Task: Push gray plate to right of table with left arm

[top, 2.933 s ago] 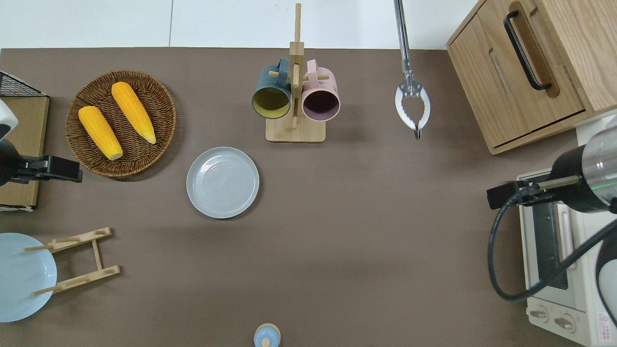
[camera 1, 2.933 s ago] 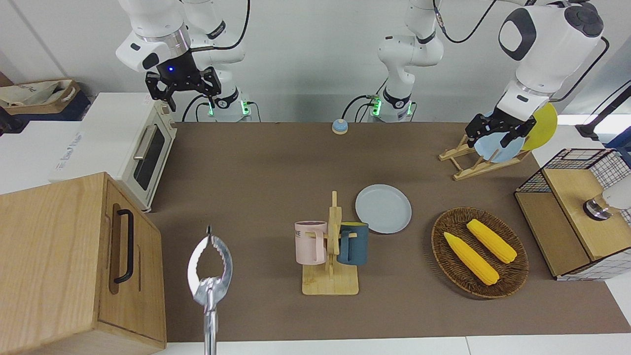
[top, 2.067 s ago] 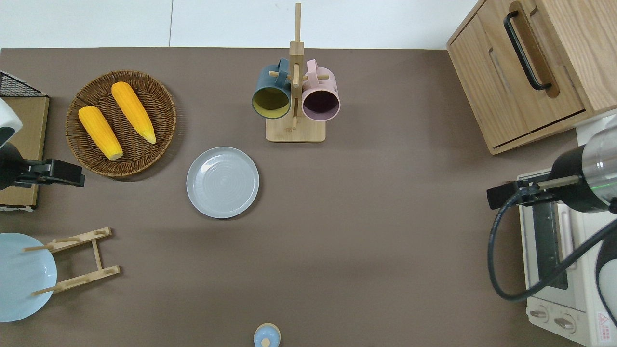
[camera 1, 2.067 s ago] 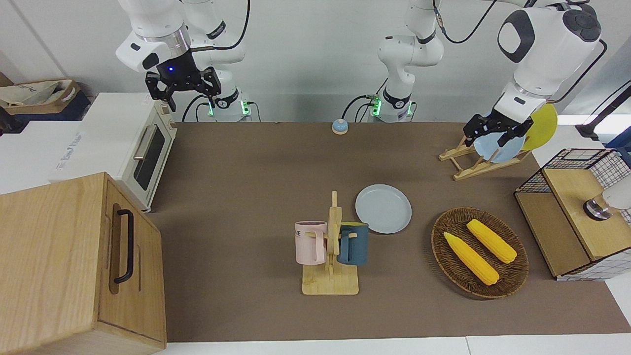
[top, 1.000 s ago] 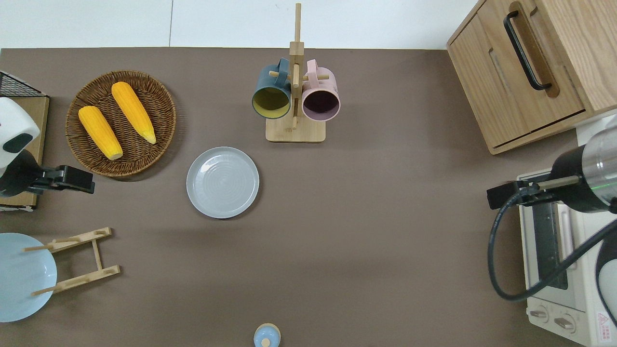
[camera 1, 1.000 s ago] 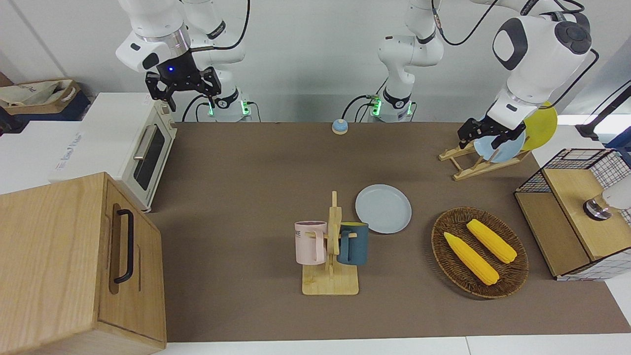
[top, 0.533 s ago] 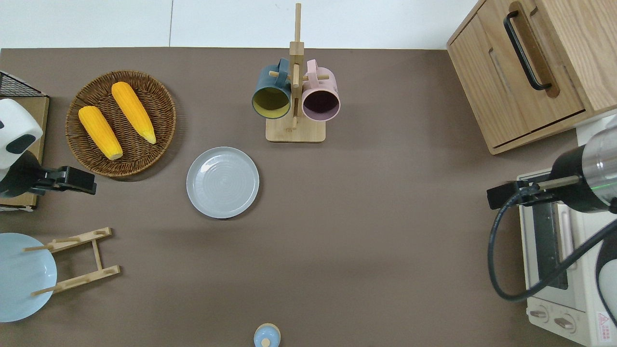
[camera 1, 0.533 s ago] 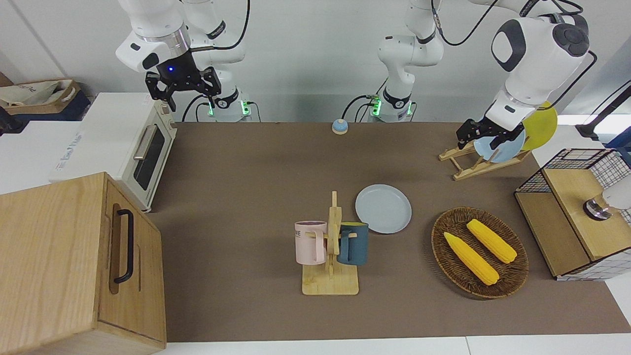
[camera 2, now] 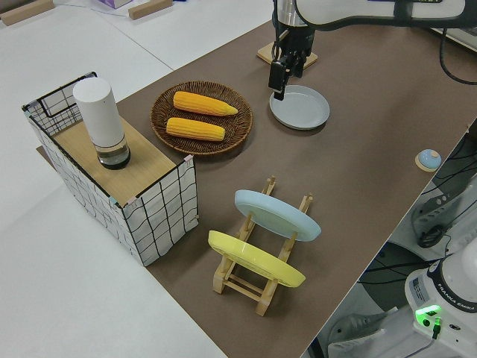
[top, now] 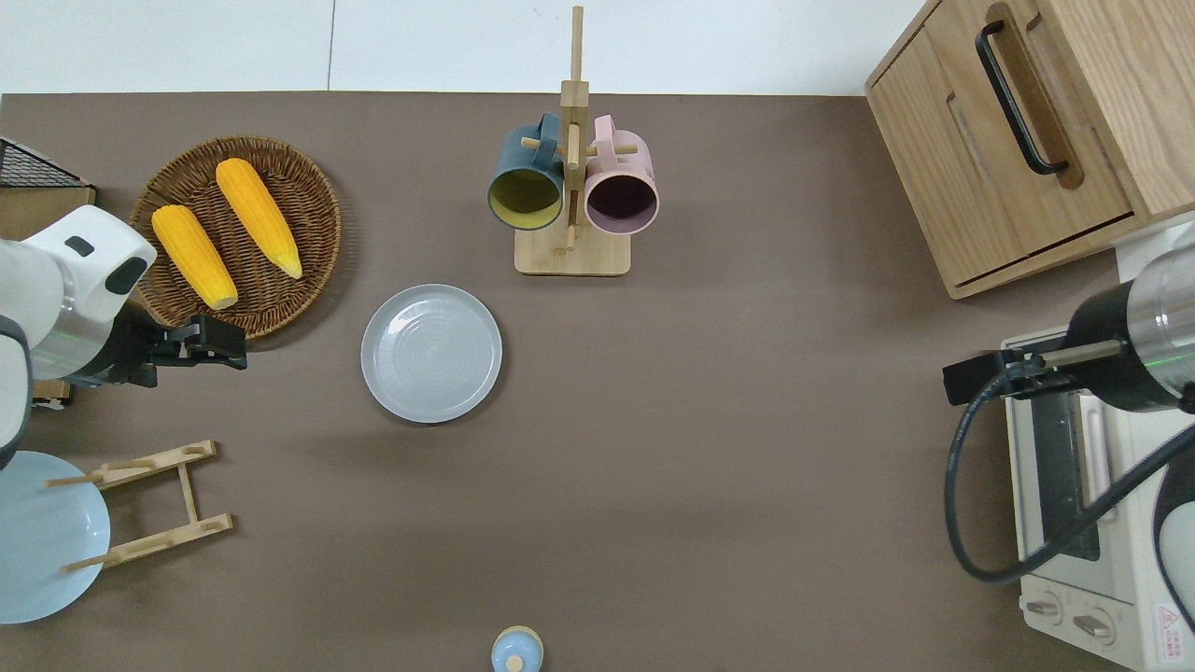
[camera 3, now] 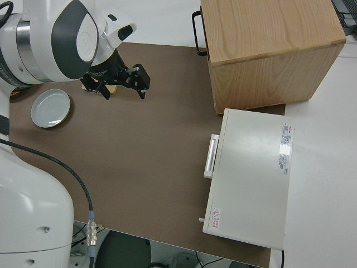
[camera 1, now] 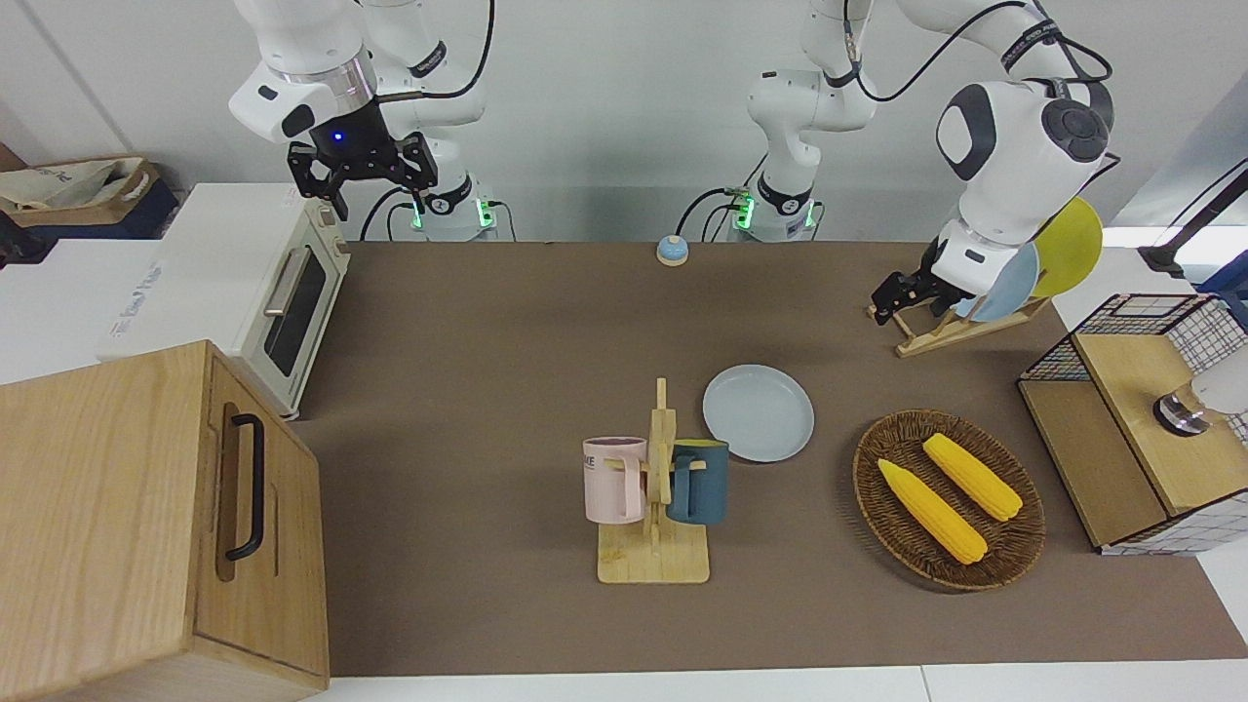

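Note:
The gray plate (camera 1: 759, 412) lies flat on the brown table (camera 1: 507, 322), beside the mug rack and a little nearer to the robots; it also shows in the overhead view (top: 431, 353) and the left side view (camera 2: 300, 107). My left gripper (top: 219, 350) hangs in the air over bare table, between the wicker basket and the gray plate, apart from the plate; it also shows in the front view (camera 1: 902, 292) and the left side view (camera 2: 277, 78). My right gripper (camera 1: 361, 171) is parked, open and empty.
A wooden mug rack (top: 571, 187) holds two mugs. A wicker basket (top: 317, 201) holds two corn cobs. A plate rack (camera 1: 926, 331) holds a sky-blue and a yellow plate. A wire crate (camera 1: 1072, 361), wooden cabinet (top: 1027, 131), toaster oven (camera 1: 283, 292) and bell (top: 516, 651) also stand here.
My left gripper has swung from the wire crate's edge toward the gray plate and turned. The plate has not moved. Metal tongs seen 2.9 s ago have left the view.

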You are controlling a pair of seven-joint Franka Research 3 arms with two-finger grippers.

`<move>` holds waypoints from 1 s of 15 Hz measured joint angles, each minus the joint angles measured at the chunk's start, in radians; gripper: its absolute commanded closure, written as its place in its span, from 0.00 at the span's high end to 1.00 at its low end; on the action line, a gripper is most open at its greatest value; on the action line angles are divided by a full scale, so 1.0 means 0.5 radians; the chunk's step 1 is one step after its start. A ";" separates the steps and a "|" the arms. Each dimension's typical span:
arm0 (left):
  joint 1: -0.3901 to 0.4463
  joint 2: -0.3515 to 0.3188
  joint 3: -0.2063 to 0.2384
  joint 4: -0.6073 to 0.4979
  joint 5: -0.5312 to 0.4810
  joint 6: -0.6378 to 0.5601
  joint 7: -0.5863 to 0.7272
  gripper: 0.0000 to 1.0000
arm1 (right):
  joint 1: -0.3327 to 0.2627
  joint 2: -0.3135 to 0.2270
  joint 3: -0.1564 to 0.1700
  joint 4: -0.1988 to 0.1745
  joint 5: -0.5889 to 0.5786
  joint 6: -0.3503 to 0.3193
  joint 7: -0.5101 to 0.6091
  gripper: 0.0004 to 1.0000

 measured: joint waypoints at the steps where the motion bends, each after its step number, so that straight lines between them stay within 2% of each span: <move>1: 0.000 0.001 -0.012 -0.035 -0.015 0.047 -0.059 0.99 | 0.000 0.000 0.000 0.000 0.000 0.000 0.000 0.98; 7: -0.002 0.004 -0.166 -0.311 -0.029 0.408 -0.492 0.99 | 0.000 0.000 0.000 0.000 0.000 0.000 0.000 0.98; 15: -0.052 0.012 -0.267 -0.637 -0.029 0.830 -0.854 0.99 | 0.000 0.000 0.000 0.000 0.000 0.000 0.000 0.98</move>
